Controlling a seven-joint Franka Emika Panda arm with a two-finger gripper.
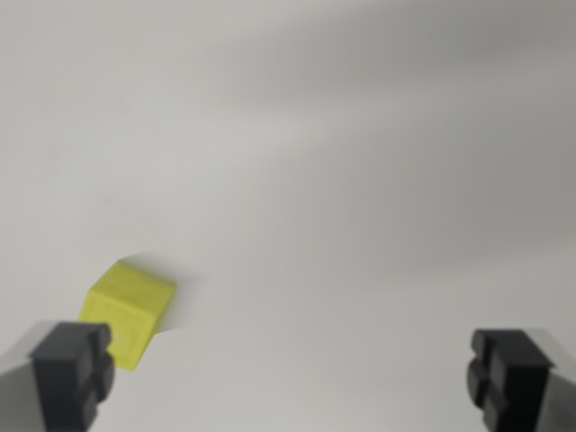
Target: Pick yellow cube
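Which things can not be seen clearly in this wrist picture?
- yellow cube: its lower left corner is hidden behind a gripper finger.
- gripper: fingers cut off by the bottom edge.
- Whole wrist view blurred; cube texture and white surface details unreadable.

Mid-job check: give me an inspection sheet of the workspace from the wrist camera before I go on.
Surface: plain pale tabletop, bare apart from one cube; soft shadows across it.
Job's things: yellow cube resting on the surface at the wrist view's lower left, turned at an angle, not held.
Clutter: nothing seen.
Grippers: gripper with jaws wide apart; the cube sits just beyond the finger on the wrist view's left, not centred between the jaws.
Cables: nothing seen.
Surroundings: nothing seen beyond the surface; picture slightly blurred.
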